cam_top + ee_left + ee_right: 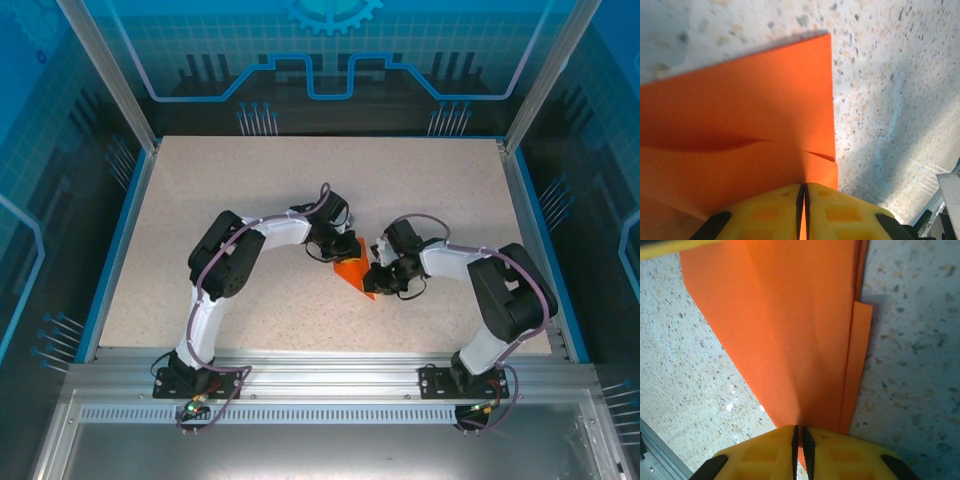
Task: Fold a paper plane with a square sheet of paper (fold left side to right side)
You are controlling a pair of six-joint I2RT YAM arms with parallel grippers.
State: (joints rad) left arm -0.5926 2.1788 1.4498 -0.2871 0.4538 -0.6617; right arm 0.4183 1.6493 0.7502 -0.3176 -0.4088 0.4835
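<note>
The orange-red sheet of paper [351, 271] lies folded on the speckled table between my two grippers, tapering to a point toward the near edge. My left gripper [341, 248] comes at it from the far left, my right gripper [379, 276] from the right. In the left wrist view the yellow fingers [840, 210] of the left gripper [802, 186] are slightly open at the paper [740, 115], whose layers gape slightly. In the right wrist view the right gripper [798, 428] is slightly open at the paper [790, 330], and a narrow folded strip [856, 370] shows along its right side.
The table top [300, 180] stretches wide behind the paper. A blue border and metal posts [110, 80] frame it, and an aluminium rail [330, 375] with both arm bases runs along the near edge.
</note>
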